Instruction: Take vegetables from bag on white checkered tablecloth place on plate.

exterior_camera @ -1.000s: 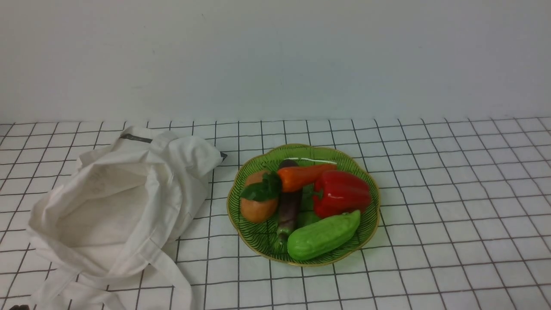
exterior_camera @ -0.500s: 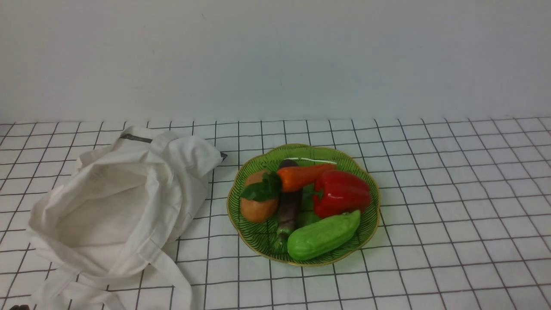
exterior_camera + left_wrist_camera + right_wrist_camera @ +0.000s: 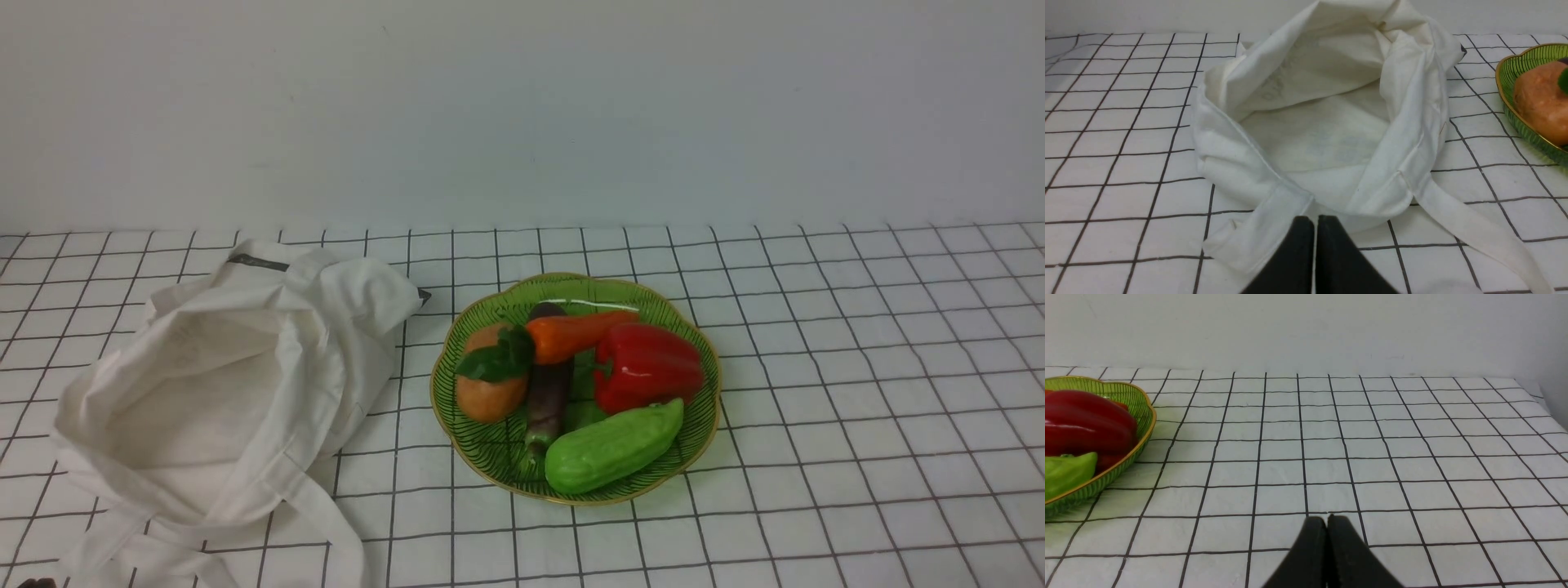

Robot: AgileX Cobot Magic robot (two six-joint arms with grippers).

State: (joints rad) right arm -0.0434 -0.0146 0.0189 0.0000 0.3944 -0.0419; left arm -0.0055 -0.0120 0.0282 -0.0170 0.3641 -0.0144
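Front view: green plate [image 3: 691,343] sitting on the white checkered tablecloth [image 3: 857,408], loaded up. Light green gourd [image 3: 611,447] lying along the near rim, touching the red pepper [image 3: 647,366] behind it; carrot [image 3: 571,333] across a dark eggplant [image 3: 548,394], orange-brown potato [image 3: 488,384] on the left. White bag [image 3: 220,392] slumped open, well left of the plate.

Left wrist view: left gripper [image 3: 1315,218] clenched, jaws pressed together, holding nothing, just short of the bag's mouth [image 3: 1323,122].

Right wrist view: right gripper [image 3: 1327,518] likewise clamped on nothing, over bare cloth, plate rim [image 3: 1141,433] off to the side.
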